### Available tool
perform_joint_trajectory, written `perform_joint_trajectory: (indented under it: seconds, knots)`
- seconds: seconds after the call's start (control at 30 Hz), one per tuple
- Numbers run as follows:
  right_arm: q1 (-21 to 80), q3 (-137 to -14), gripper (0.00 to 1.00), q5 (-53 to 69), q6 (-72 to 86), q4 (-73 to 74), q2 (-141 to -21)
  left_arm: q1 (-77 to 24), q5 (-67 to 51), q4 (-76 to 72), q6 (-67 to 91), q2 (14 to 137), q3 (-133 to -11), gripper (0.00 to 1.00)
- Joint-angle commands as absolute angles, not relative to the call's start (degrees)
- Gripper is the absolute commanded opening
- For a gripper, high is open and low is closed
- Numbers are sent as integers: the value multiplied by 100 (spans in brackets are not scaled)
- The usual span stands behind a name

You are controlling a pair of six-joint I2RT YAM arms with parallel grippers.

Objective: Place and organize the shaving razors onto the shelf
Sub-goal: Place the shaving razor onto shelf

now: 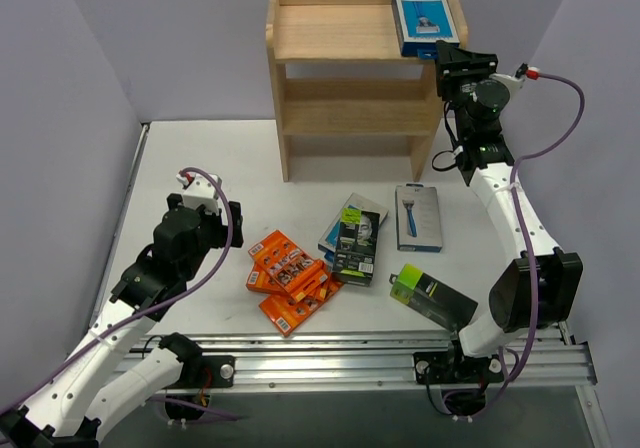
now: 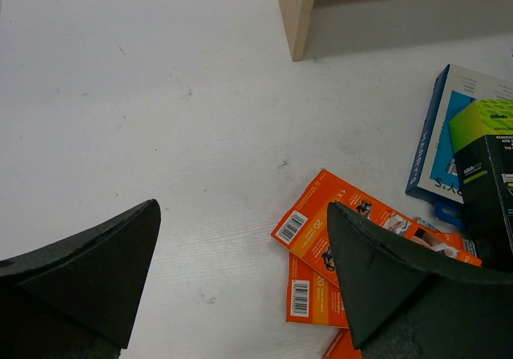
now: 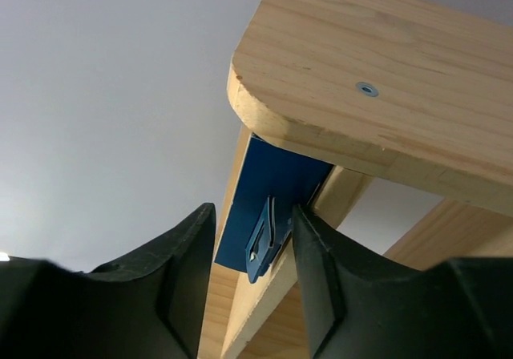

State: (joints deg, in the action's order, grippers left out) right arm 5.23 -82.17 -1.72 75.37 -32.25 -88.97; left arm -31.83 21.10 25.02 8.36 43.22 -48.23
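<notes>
Blue card shows between the right arm's jaws. In the wrist view they straddle the hang tab of a blue-and-white razor box, and a sliver of gap shows between one finger and the tab, so they read as loosened rather than clenched on it. The box lies flat at the right end of the top tier of the shelf, close against the side panel, with its tab end at the front edge. That is probably why the arm works at the front right corner, where the tab offers something thin to pinch. The other shaving razors lie on the table: a blue box, orange packs fanned in a loose heap, a black-and-lime box resting over another blue one, and a second black-and-lime box nearer the right base. The left arm's jaws stand spread wide above the table just beside the orange packs, grasping nothing, seemingly poised to take those next.
</notes>
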Motion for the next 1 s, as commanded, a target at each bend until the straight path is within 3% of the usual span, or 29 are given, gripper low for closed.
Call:
perform_joint_trajectory:
  seconds: [0.0, 0.37, 0.67, 0.97]
  knots:
    - [492, -8306, 41, -202, 7375, -3322, -8816, -3217, 2206, 2303, 826, 4315, -4816, 94]
    - [457, -8157, 54, -141, 7339, -3217, -8543, -3208, 2189, 2320, 826, 4315, -4825, 94]
    - [378, -7884, 58, -53, 7233, -3094, -8131, -3217, 2145, 2347, 800, 4298, -4843, 94]
    - [387, -6569, 60, 455, 6874, -2813, -6937, -3208, 2180, 2364, 782, 4289, -4852, 94]
